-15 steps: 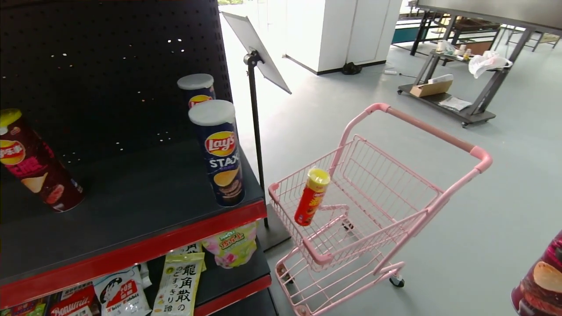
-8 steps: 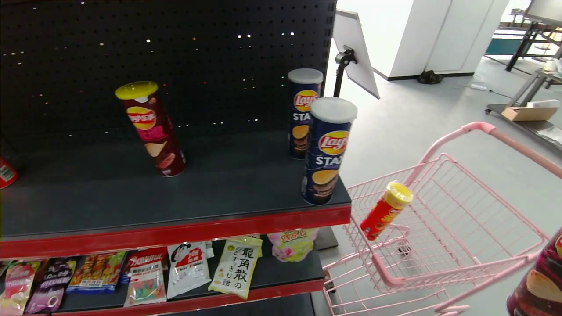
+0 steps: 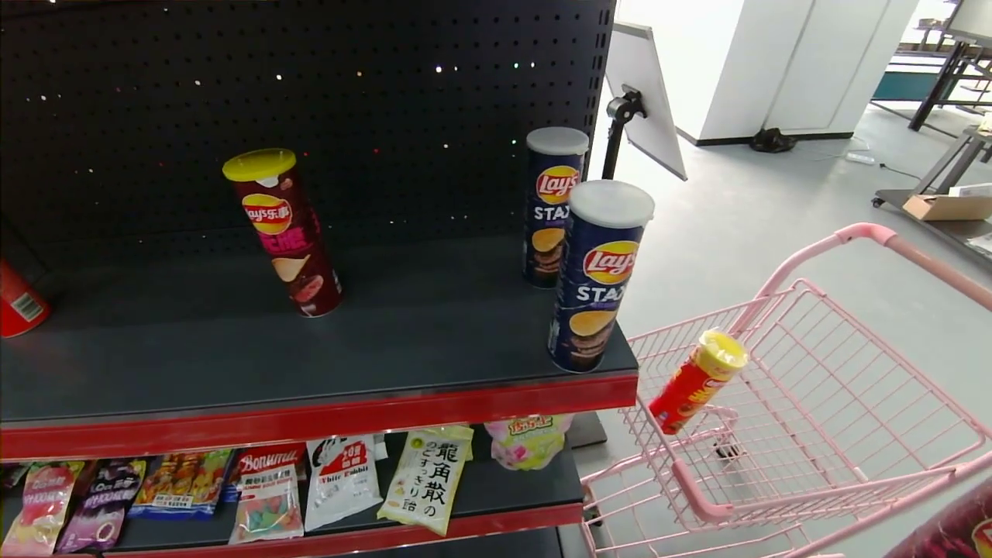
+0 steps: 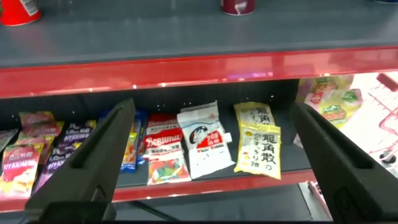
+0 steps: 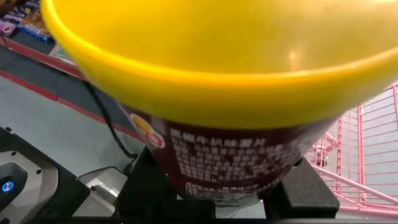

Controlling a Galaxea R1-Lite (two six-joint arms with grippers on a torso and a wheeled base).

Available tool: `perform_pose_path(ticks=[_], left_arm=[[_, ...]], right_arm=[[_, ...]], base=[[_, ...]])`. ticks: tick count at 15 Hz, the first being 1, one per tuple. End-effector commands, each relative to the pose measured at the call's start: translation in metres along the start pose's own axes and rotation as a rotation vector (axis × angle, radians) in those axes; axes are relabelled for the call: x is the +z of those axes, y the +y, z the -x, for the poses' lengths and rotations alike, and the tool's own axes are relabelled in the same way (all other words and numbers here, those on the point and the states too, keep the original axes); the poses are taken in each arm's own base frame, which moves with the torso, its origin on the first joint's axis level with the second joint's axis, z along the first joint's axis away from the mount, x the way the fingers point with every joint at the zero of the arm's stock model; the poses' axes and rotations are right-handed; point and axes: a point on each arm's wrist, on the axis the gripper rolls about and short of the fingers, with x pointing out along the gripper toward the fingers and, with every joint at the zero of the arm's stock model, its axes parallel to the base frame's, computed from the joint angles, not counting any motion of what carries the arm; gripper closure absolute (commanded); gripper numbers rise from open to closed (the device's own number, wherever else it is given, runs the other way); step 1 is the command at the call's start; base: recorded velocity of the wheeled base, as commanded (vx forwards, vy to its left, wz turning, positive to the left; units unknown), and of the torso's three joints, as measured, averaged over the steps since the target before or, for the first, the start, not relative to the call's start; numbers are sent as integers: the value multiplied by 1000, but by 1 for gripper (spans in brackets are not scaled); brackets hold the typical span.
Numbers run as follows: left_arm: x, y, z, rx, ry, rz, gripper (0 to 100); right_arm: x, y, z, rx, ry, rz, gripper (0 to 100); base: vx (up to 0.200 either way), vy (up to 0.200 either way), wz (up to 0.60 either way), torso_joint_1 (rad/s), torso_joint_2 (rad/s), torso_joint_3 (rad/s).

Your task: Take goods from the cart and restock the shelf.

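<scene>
A maroon chip can [image 3: 283,232] with a yellow lid stands on the shelf [image 3: 310,418], mid-left. Two dark blue cans [image 3: 601,279] [image 3: 552,205] stand at its right end. The pink cart [image 3: 922,260] sits right of the shelf, and a red can [image 3: 697,381] leans inside its basket. My right gripper [image 5: 230,193] is shut on another maroon can [image 5: 236,155] with a yellow lid, seen at the lower right corner in the head view [image 3: 953,531]. My left gripper [image 4: 211,168] is open and holds nothing, facing the lower shelf below the red edge [image 4: 186,65].
Several snack bags [image 3: 341,480] lie on the lower shelf. A red can [image 3: 19,298] stands at the shelf's far left. A sign stand [image 3: 643,116] rises behind the shelf's right end. A trolley with a cardboard box [image 3: 945,205] stands far right on the grey floor.
The head camera has swung left, so the shelf fills more of the picture and the cart sits farther right. The held can shows lower in the corner. The shelf goods have not moved.
</scene>
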Motion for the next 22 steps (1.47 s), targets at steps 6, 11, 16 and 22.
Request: perform_pose_path(ticks=[6, 11, 16, 22], left_arm=[[0, 0, 0, 0, 2, 0, 0], [0, 0, 0, 0, 2, 0, 0], [0, 0, 0, 0, 2, 0, 0], [0, 0, 0, 0, 2, 0, 0]], right_arm=[[-1, 5, 0, 226, -30, -15, 100], [32, -4, -28, 232, -23, -18, 100], [32, -4, -35, 245, 3, -23, 100], [28, -3, -35, 248, 11, -22, 100]], base=[[0, 200, 0, 6, 4, 2], [0, 200, 0, 3, 2, 2], [0, 200, 0, 3, 1, 4], [0, 100, 0, 2, 2, 2]])
